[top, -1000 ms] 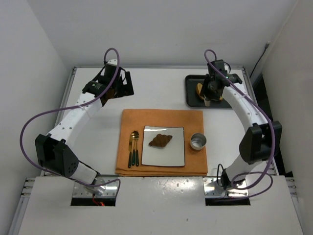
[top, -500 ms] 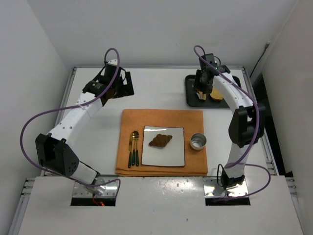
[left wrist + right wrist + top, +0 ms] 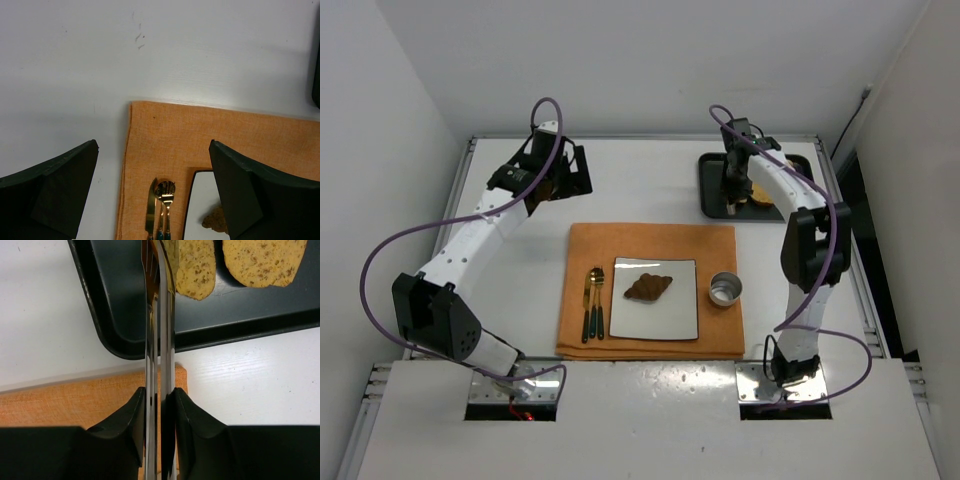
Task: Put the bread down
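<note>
Two slices of seeded bread lie in a black tray at the back right; they show as a yellow patch in the top view. My right gripper is shut on metal tongs, whose closed tips reach over the tray at the left edge of the nearer slice. In the top view it hovers over the tray's left part. I cannot tell whether the tongs grip the slice. My left gripper is open and empty, high over the back left corner of the orange napkin.
On the napkin lie a white square plate with a brown pastry, gold cutlery to its left and a small metal cup to its right. Walls close in the table on three sides.
My right arm has come down over the left part of the tray, with the tongs still in its grip. The left arm has not moved.
</note>
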Robot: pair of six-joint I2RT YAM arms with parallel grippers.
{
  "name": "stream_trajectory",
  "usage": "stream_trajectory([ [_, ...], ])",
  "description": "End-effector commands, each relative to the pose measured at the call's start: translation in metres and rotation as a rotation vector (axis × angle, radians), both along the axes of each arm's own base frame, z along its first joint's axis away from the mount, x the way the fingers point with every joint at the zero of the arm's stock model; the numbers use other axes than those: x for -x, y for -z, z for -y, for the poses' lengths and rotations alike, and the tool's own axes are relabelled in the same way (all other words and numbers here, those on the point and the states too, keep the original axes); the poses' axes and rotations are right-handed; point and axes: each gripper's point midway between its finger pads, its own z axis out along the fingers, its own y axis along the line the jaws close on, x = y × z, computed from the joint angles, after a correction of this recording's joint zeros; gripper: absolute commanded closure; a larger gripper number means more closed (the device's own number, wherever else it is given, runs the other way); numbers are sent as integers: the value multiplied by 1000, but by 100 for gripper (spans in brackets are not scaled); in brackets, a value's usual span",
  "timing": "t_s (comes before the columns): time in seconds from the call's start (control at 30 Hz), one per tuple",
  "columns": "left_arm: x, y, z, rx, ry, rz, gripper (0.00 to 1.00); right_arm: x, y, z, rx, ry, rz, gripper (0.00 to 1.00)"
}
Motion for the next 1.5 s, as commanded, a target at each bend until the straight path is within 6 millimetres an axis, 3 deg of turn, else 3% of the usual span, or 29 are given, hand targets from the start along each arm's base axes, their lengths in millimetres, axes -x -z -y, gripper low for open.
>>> stream_trajectory([
  [0.0, 0, -2, -5, 0, -13, 11, 1, -9, -36, -3, -23, 3, 87, 91],
  [0.1, 1, -5, -5, 3, -13, 20, 1, -5, -72, -10, -54, -5, 160, 96],
  [0.13, 1, -5, -5, 3, -13, 20, 1, 0, -99, -11, -78, -12, 218, 96],
  [0.23, 2, -9, -6, 6, -13, 29, 1, 23, -120, -26, -160, -69, 245, 97],
  [0.27, 1, -13, -5, 9, -13, 37, 1, 37, -142, -31, -207, -98, 279, 97],
  [0.3, 1, -13, -5, 9, -13, 37, 1, 50, -142, -39, -229, -125, 266, 97],
  [0.33, 1, -13, -5, 16, -19, 37, 1, 68, -158, -51, -272, -183, 283, 97],
  [0.37, 1, -13, -5, 16, -19, 37, 1, 74, -151, -57, -284, -201, 254, 97],
  [0.53, -2, -17, -2, 25, -11, 46, 1, 141, -173, -83, -378, -339, 271, 95],
  [0.73, -5, -26, -10, 20, -48, 65, 1, 215, -156, -115, -483, -415, 164, 95],
  [0.93, -6, -28, -14, 20, -57, 65, 1, 277, -94, -122, -481, -419, -38, 95],
  [1.07, -7, -32, -13, 23, -57, 73, 1, 295, -88, -129, -509, -438, -63, 95],
  [1.3, -5, -28, -12, 33, -54, 62, 1, 324, -73, -119, -476, -441, -156, 95],
  [1.47, -8, -20, -8, 38, -40, 40, 1, 332, -66, -121, -485, -447, -180, 94],
])
